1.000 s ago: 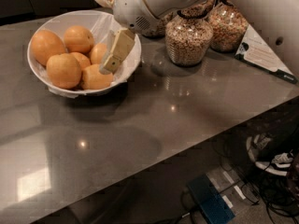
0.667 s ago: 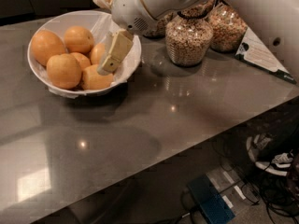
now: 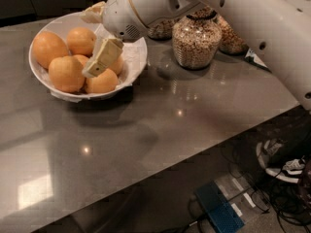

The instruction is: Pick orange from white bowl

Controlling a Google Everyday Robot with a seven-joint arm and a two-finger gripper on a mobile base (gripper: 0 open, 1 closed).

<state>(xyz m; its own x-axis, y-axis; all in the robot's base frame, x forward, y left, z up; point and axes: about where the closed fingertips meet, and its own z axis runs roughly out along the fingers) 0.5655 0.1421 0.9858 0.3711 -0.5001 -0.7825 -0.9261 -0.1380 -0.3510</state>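
The white bowl point(image 3: 137, 57) sits at the table's back left and holds several oranges point(image 3: 65, 74). My gripper point(image 3: 98, 35) hangs over the bowl's right half on a white arm reaching in from the upper right. It is open. One cream fingertip point(image 3: 102, 58) points down among the oranges, next to the one at the bowl's front right point(image 3: 101, 83). The other fingertip point(image 3: 93, 11) is up by the bowl's far rim. Nothing is gripped between them.
Round glass jars of cereal point(image 3: 197, 40) stand to the right of the bowl, under the arm. The grey table point(image 3: 160, 125) ends at a slanting front right edge. Below it, cables, a blue box point(image 3: 218, 210) and shoes point(image 3: 286, 169) lie on the floor.
My gripper has shifted a little to the left, farther over the oranges. The bowl, oranges and jars have stayed put.
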